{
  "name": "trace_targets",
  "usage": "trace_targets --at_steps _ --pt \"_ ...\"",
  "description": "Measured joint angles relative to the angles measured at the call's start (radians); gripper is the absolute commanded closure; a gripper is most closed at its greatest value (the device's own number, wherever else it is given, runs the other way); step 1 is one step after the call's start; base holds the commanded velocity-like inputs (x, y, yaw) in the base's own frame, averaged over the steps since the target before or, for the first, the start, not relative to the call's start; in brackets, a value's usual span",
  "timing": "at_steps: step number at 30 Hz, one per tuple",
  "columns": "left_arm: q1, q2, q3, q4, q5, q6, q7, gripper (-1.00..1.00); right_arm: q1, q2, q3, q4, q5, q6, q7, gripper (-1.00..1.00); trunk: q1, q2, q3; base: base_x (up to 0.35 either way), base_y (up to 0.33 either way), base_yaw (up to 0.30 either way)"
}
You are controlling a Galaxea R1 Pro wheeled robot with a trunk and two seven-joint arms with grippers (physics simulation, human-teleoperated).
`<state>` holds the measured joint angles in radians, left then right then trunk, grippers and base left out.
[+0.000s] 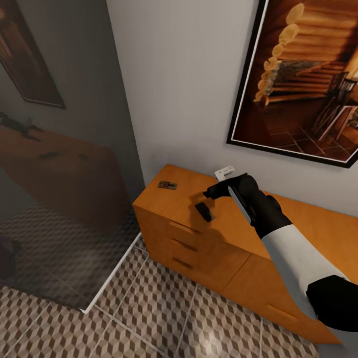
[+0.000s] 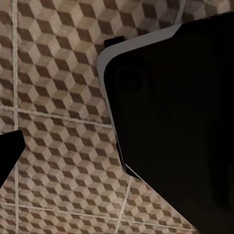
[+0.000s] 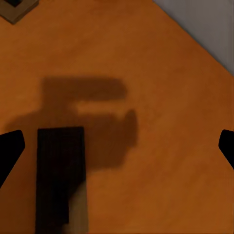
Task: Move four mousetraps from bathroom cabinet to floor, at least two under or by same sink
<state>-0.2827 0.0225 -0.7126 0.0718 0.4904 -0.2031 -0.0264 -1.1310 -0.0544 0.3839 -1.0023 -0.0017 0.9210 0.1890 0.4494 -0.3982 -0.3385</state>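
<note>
The orange-brown cabinet [image 1: 233, 226] stands against the wall, drawers shut. One mousetrap [image 1: 167, 185] lies near the left corner of its top; its corner also shows in the right wrist view [image 3: 17, 9]. My right gripper [image 1: 207, 200] hovers just over the cabinet top [image 3: 161, 73], open [image 3: 117, 146], with nothing between the fingers. A dark flat rectangular slab [image 1: 204, 211] [image 3: 61, 180] lies below it, close to one fingertip; I cannot tell whether it is a mousetrap. One left fingertip [image 2: 9, 153] hangs over the bathroom floor [image 2: 58, 97]. The sink is out of view.
A tinted glass shower panel [image 1: 59, 149] stands left of the cabinet, its white foot rail [image 1: 114, 271] on the cube-patterned floor [image 1: 164, 308]. A dark-framed picture [image 1: 308, 84] hangs above the cabinet. My own dark body [image 2: 180, 122] blocks much of the left wrist view.
</note>
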Motion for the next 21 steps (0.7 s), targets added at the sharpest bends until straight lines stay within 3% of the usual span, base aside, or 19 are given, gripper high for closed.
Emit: trace_targets --at_steps 13,21 --pt "0.0 0.0 0.0 0.0 0.0 0.0 0.0 -1.0 0.0 -0.001 0.0 0.0 0.0 0.0 0.0 -1.0 0.0 0.0 0.0 0.004 0.0 0.0" --pt "0.0 0.0 0.0 0.0 0.0 0.0 0.0 -1.0 0.0 0.0 0.0 0.001 -0.001 0.0 0.0 -1.0 0.0 0.0 0.0 -0.036 0.09 0.0"
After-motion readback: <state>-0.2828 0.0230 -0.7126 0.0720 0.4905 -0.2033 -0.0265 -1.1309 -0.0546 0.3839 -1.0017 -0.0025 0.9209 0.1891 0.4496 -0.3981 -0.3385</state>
